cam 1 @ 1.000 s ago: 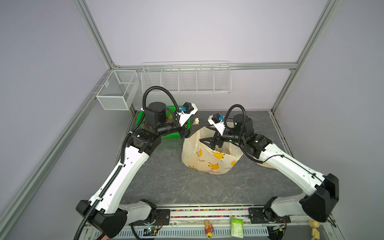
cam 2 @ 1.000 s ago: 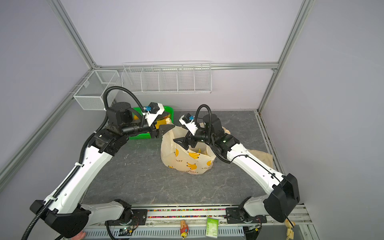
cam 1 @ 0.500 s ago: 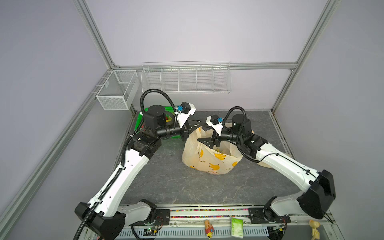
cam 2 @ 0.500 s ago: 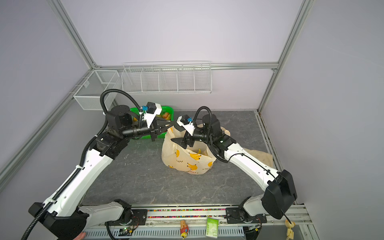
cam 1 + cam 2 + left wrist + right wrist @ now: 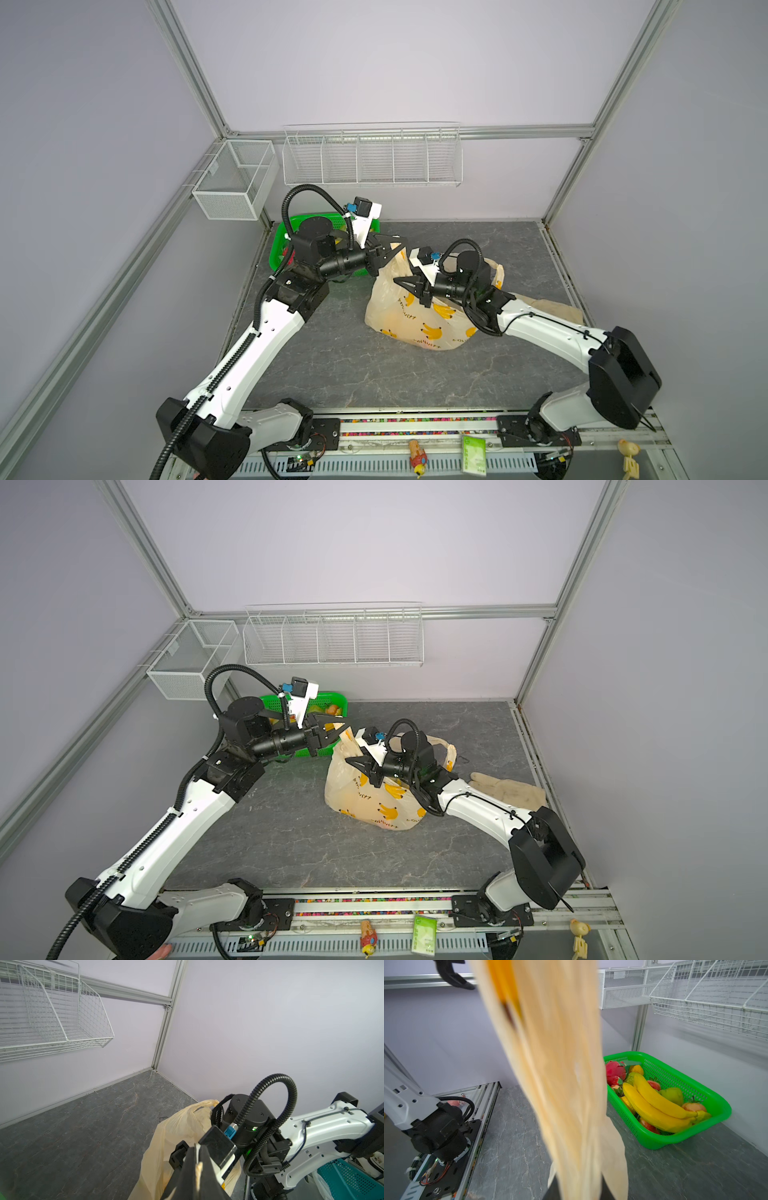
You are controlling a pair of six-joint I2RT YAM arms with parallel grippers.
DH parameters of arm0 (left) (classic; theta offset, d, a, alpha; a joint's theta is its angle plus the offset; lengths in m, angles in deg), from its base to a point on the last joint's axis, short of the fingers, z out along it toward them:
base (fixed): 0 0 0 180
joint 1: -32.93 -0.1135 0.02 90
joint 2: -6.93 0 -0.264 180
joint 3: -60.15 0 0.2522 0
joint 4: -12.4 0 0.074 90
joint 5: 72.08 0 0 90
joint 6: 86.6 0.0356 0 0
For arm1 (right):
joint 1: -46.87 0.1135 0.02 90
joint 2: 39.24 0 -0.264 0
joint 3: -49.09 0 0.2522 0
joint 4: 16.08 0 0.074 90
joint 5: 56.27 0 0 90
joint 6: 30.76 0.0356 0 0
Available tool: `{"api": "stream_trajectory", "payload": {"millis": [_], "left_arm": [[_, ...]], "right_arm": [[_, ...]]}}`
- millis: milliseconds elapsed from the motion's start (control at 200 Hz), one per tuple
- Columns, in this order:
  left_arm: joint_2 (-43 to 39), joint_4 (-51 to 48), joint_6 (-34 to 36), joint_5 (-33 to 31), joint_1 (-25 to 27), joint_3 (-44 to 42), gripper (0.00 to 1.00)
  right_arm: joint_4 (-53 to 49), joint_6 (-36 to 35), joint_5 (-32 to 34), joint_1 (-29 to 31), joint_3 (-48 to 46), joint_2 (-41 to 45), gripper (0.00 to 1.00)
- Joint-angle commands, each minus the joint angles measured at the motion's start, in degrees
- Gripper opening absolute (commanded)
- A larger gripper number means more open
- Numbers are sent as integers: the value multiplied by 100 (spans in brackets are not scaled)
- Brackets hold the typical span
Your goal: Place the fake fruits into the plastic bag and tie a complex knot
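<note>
Barely moved since earlier, L gripper (image 5: 400, 245) is clamped on plastic bag (image 5: 415, 328) handle, mid-frame; R gripper (image 5: 399, 281) seems pinched on its film. Fake fruits (image 5: 330, 708) are kept in basket (image 5: 272, 702), upper left of bag.

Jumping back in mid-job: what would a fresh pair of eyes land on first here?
The banana-printed plastic bag standing mid-table draws the eye first. The left gripper has its fingers shut on a strip of the bag's rim, and the right gripper is right at its side. Next is the green basket at the back left, piled with fake fruits.
</note>
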Motion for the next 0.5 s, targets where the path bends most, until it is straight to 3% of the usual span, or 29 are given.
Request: {"api": "stream_trajectory", "payload": {"millis": [0,120,190,345,495], "left_arm": [[-208,206,-278,-112,19,-85,0],[-211,126,-544,-371,19,-127,0],[-236,71,-865,-513,16,-132,0],[-429,108,-1338,-796,29,-317,0],[-551,261,-1594,-887,49,-474,0]], "right_arm": [[-114,-77,335,24,52,141,19],[-340,123,1048,196,224,358,56],[-227,272,1564,370,194,474,72],[-165,436,2885,804,381,514,88],[-121,270,4249,1279,737,313,89]]}}
